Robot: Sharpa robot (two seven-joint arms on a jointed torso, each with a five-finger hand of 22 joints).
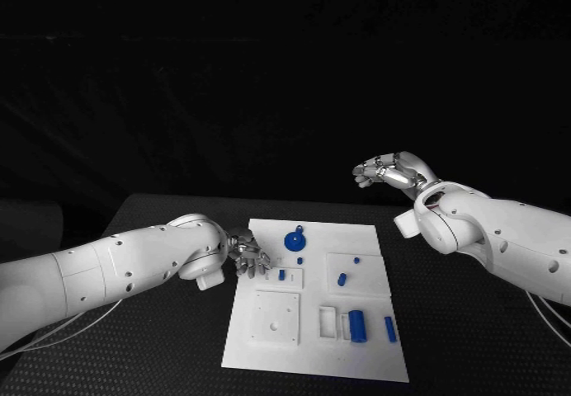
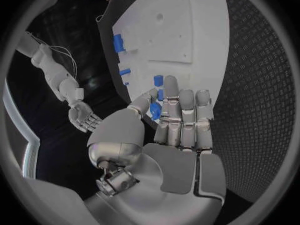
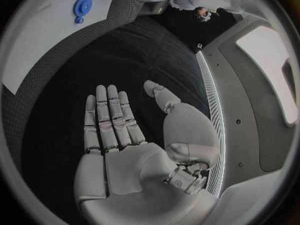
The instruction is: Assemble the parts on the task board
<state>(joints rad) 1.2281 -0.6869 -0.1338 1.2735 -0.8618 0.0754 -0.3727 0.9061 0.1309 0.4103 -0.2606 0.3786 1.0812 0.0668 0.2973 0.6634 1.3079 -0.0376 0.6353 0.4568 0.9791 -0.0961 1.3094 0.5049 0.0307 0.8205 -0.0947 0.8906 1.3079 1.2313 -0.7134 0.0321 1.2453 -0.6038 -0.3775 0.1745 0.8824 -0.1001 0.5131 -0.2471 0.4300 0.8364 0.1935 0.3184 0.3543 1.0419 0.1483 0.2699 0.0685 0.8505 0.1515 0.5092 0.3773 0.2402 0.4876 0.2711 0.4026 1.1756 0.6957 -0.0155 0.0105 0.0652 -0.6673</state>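
Observation:
The white task board (image 1: 375, 363) lies in the middle of the black table. On it are a blue disc (image 1: 295, 241), a small blue piece (image 1: 282, 275), another (image 1: 342, 279), a blue cylinder (image 1: 356, 323) and a blue bar (image 1: 390, 328). My left hand (image 1: 250, 256) hovers at the board's left edge beside the small piece. In the left wrist view its fingers (image 2: 184, 115) are bent, and a blue part (image 2: 155, 110) shows between thumb and fingers; whether it is held is unclear. My right hand (image 1: 390, 172) is raised off the board's far right, palm (image 3: 134, 160) bare and fingers partly curled.
A raised square plate (image 1: 276, 318) with a hole sits on the board's near left, and a white slot block (image 1: 327, 323) stands beside the cylinder. Black table (image 1: 476, 330) surrounds the board. The right wrist view catches the board's corner (image 3: 37, 50) and the disc (image 3: 82, 7).

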